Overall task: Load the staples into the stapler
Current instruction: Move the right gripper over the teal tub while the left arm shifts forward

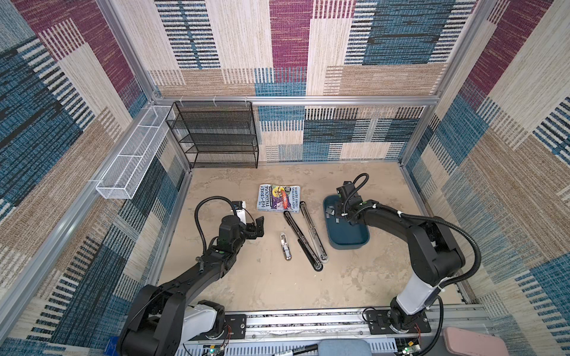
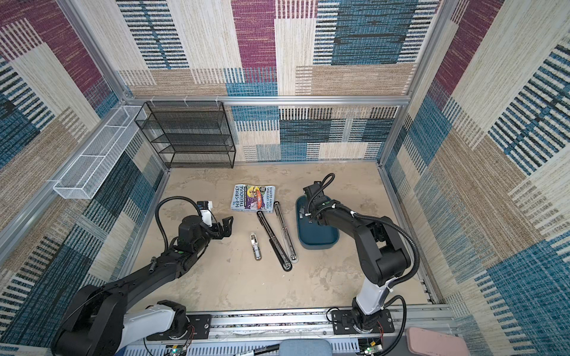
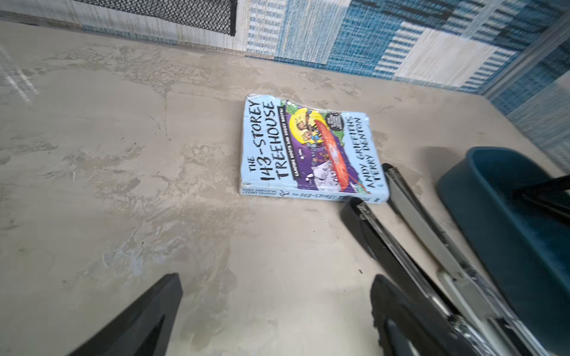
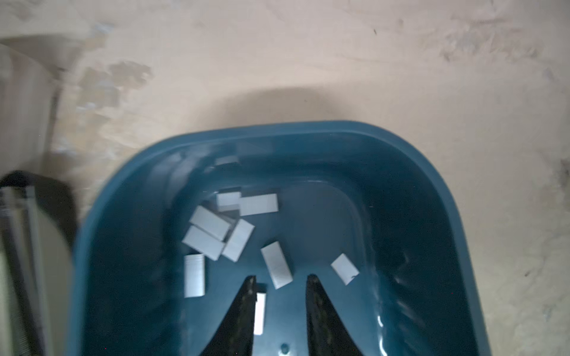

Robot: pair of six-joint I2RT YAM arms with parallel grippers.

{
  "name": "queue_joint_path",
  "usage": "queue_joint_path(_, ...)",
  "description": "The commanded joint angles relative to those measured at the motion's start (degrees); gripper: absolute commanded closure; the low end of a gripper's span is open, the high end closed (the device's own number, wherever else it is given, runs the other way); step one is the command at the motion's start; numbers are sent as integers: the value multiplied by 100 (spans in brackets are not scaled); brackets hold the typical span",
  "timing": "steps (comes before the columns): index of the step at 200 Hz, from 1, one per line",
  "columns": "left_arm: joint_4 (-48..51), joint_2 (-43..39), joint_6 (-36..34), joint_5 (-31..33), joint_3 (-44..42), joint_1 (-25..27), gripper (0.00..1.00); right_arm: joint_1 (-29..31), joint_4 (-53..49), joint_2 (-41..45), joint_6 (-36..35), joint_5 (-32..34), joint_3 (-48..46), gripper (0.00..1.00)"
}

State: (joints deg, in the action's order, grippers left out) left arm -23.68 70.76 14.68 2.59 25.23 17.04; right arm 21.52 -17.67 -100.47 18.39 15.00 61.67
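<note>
Staples (image 4: 237, 240) plain from right wrist, partly hidden in both top views.

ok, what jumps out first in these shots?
The long stapler lies splayed open in a V at the centre of the table, tips pointing at a colourful book. To its right, a teal tray holds scattered silver staples, with the right gripper down inside it, jaws apart.

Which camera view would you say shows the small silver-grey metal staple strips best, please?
The right wrist view: the staple strips lie close and distinct in the teal plastic tray. In both top views they are tiny grey flecks. The left wrist view shows only the tray, no strips.
</note>
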Motion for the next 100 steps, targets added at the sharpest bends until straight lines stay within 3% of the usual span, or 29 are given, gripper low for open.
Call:
queue_joint_path(1, -234, 389, -222, 551, 300, -5, 1, -84, 161, -218, -260, -87, 137, 72)
queue_joint_path(32, -287, 793, -213, 500, 445, -1, 1, -131, 319, -398, -440, -251, 151, 70)
queue_joint_path(100, -383, 755, -150, 655, 359, 0, 1, -124, 490, -687, -535, -544, 192, 70)
